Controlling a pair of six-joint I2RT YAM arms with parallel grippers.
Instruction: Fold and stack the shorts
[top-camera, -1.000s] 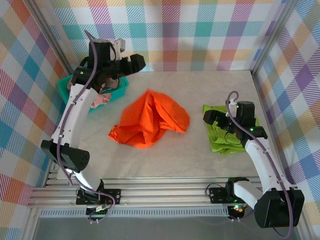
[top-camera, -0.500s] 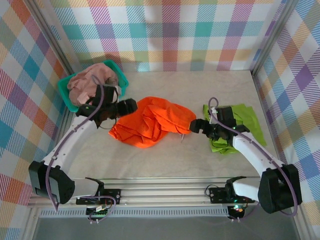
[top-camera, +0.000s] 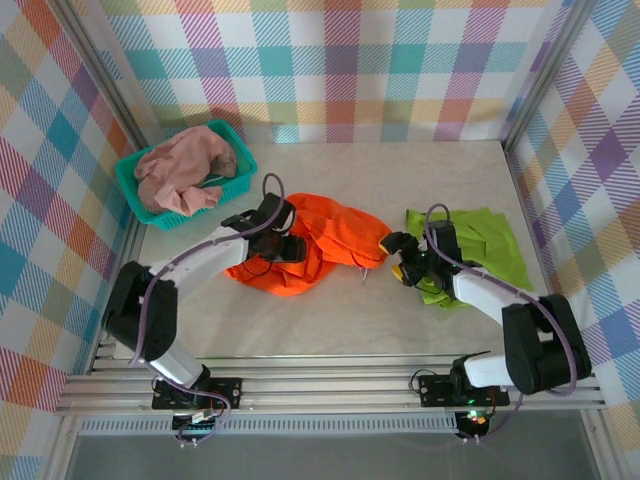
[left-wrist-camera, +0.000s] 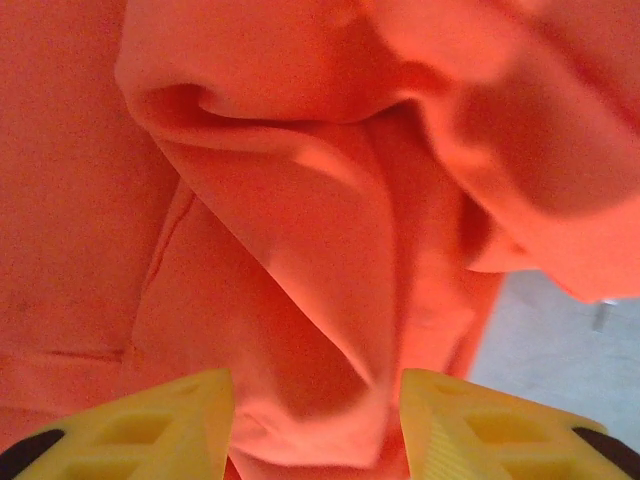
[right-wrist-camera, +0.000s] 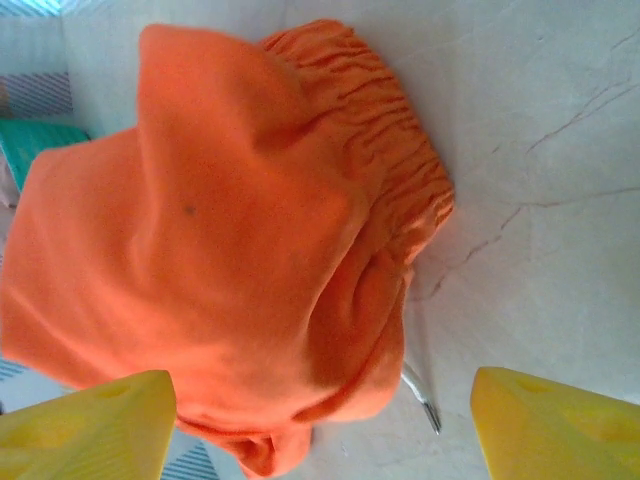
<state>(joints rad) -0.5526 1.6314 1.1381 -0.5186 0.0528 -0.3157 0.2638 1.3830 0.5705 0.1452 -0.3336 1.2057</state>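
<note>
L gripper (left-wrist-camera: 315, 400), jaws part-open, straddles a fold of crumpled bright orange cloth shorts (left-wrist-camera: 300, 250); R gripper (right-wrist-camera: 322, 400) gapes wide before their waistband (right-wrist-camera: 390, 150). Pale marbled tabletop (right-wrist-camera: 540, 200) beneath, pastel plaid walls (top-camera: 340, 60) beyond.

Overhead view covers the table (top-camera: 350, 310); both wrist views hug orange shorts (left-wrist-camera: 300, 250).

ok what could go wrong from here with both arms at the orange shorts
The left end effector straddles a thick fold of the bunched orange shorts, so it may pinch several layers. The right end effector stands wide at the waistband; its arm crosses the green shorts and might drag them.
</note>
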